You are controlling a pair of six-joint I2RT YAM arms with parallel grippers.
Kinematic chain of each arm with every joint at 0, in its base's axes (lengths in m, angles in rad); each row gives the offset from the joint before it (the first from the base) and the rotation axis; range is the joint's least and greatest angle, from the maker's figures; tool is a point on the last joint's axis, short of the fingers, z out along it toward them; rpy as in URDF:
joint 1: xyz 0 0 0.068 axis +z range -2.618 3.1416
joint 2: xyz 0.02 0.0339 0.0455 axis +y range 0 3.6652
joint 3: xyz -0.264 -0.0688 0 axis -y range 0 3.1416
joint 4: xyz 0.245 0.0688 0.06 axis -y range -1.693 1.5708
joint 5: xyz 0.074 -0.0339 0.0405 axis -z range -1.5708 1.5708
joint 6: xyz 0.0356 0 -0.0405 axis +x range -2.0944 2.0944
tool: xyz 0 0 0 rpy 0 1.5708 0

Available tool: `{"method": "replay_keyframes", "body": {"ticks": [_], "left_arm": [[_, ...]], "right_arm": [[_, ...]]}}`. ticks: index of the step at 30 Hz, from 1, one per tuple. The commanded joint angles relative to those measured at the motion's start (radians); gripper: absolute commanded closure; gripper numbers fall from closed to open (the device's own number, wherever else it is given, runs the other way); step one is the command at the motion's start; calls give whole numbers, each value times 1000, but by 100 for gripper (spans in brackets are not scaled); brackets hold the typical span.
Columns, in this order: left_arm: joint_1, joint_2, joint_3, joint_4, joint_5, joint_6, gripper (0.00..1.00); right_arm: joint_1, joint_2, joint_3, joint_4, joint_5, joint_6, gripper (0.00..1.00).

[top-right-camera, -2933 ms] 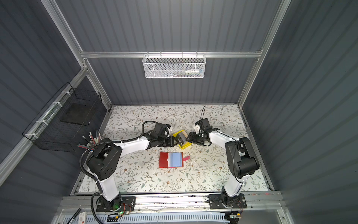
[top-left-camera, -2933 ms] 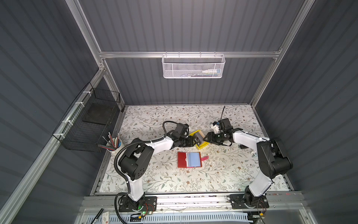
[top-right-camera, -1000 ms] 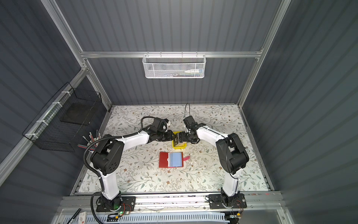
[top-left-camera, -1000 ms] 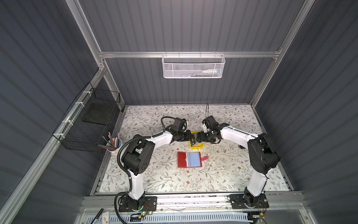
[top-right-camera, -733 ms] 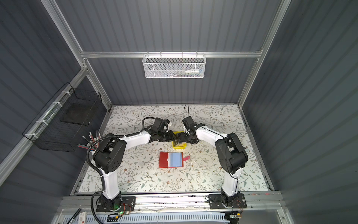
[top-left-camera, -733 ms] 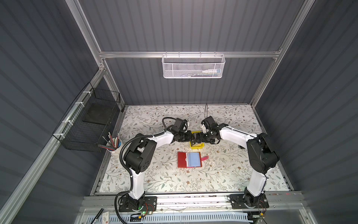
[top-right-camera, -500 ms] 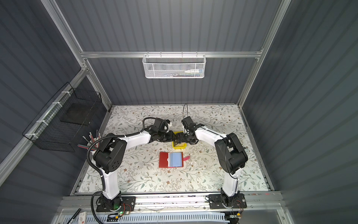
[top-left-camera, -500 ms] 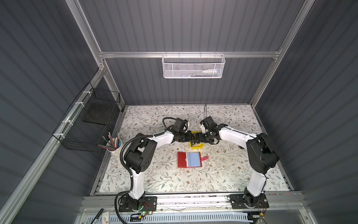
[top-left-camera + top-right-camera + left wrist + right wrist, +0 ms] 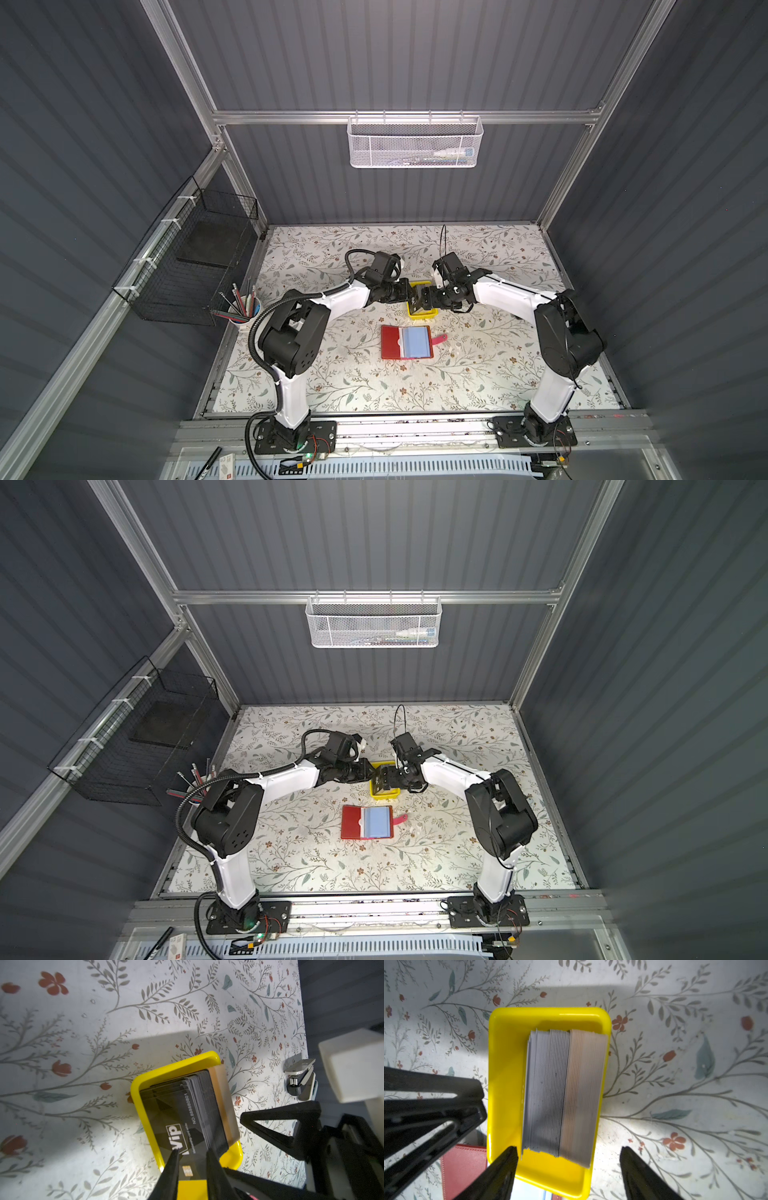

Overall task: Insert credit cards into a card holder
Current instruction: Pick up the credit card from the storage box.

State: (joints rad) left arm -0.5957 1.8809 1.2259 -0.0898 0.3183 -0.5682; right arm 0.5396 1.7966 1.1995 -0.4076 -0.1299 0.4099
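Observation:
The credit cards (image 9: 562, 1093) stand on edge as a stack in a small yellow tray (image 9: 506, 1076), dark grey ones beside tan ones. The front card (image 9: 182, 1124) shows white "Vip" lettering. My left gripper (image 9: 192, 1150) is at the tray's long side, its jaws a narrow gap apart in front of that card's face, pinching nothing. My right gripper (image 9: 568, 1148) is open wide, and its fingers straddle one end of the stack and tray. In both top views the grippers meet over the tray (image 9: 422, 313) (image 9: 384, 796). The red card holder (image 9: 407, 342) (image 9: 367, 822) lies open nearer the front, with its bluish sleeves up.
A small grey stapler-like thing (image 9: 301, 1078) lies near the table's right edge. A cup of pencils (image 9: 245, 309) stands at the left edge below a black wire basket (image 9: 195, 257). A white mesh basket (image 9: 413, 141) hangs on the back wall.
My right gripper has moved in over the yellow tray, where the left already was, and the tray has turned from skewed to square. Over the last second both grippers have barely moved.

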Motion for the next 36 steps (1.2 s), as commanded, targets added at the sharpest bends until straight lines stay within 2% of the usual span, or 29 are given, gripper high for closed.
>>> {"method": "replay_keyframes", "body": {"ticks": [1, 17, 24, 36], "left_arm": [[8, -48, -29, -16, -22, 14, 75], [13, -115, -139, 17, -23, -4, 75], [13, -112, -159, 28, -6, -5, 75], [13, -112, -173, 49, 4, -18, 75]], "right_arm": [[6, -4, 3, -2, 17, 9, 16], [13, 97, 90, -88, 68, -10, 10], [12, 94, 85, -105, 104, -16, 10], [11, 142, 167, -142, 190, -11, 11]]}}
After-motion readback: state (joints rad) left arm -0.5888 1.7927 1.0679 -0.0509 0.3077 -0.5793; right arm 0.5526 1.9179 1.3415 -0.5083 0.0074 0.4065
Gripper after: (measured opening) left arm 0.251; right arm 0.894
